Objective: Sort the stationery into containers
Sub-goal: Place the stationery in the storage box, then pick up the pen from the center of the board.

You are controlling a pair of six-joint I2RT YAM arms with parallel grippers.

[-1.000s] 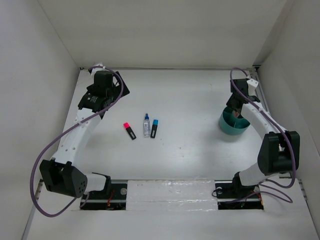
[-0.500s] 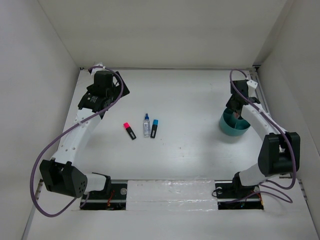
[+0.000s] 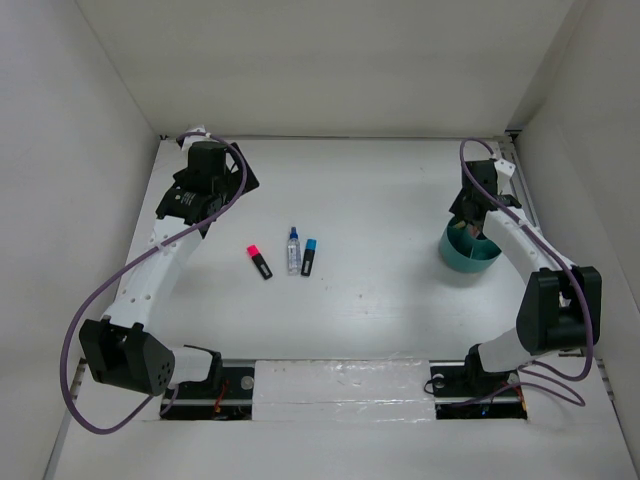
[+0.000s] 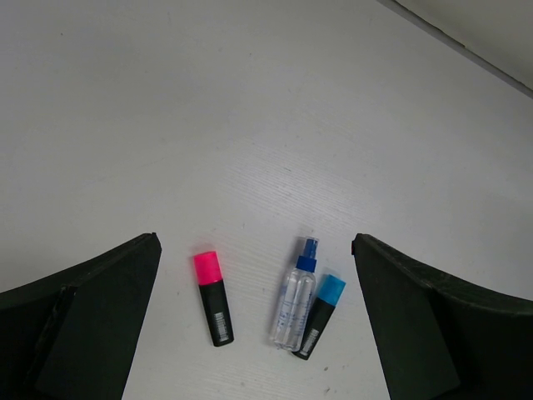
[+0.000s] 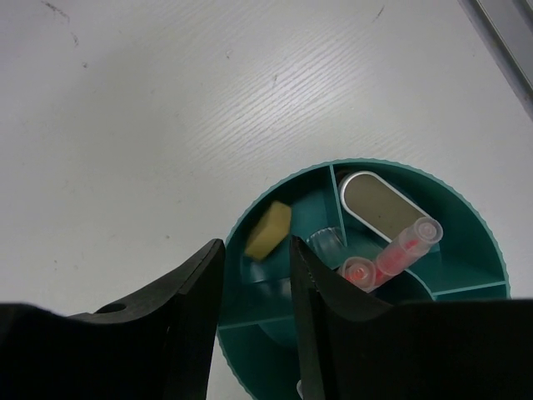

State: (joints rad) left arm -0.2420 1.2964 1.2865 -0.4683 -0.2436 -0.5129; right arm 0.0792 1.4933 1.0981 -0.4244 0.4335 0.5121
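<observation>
White laminate with a faint wood grain makes up the surface (image 3: 400, 290), boxed in by plain white walls (image 3: 330, 60) at the far side, left and right; a dark seam runs where the far wall meets it, and a pale metal strip (image 5: 508, 25) lines the right edge. Left of centre lie a pink-capped black marker (image 4: 212, 297), a clear blue-capped bottle (image 4: 296, 302) and a blue-capped black marker (image 4: 320, 313). The bottle and blue marker are just beside each other and the pink one is slightly apart. A wide bare stretch separates them from the round teal cup (image 5: 466, 204), which stands near the right wall. The left hand (image 4: 255, 242) hangs over the far-left corner, close to both walls, spread wide and gripping nothing. The right hand (image 5: 256, 250) hovers directly over the cup's far rim, its fingers a narrow gap apart with nothing clamped. A tan piece (image 5: 268, 231) sits tilted in a compartment just past the fingertips; whether it touches one is unclear. Other compartments hold a grey oblong item (image 5: 383, 206) and two pink translucent sticks (image 5: 400, 250).
</observation>
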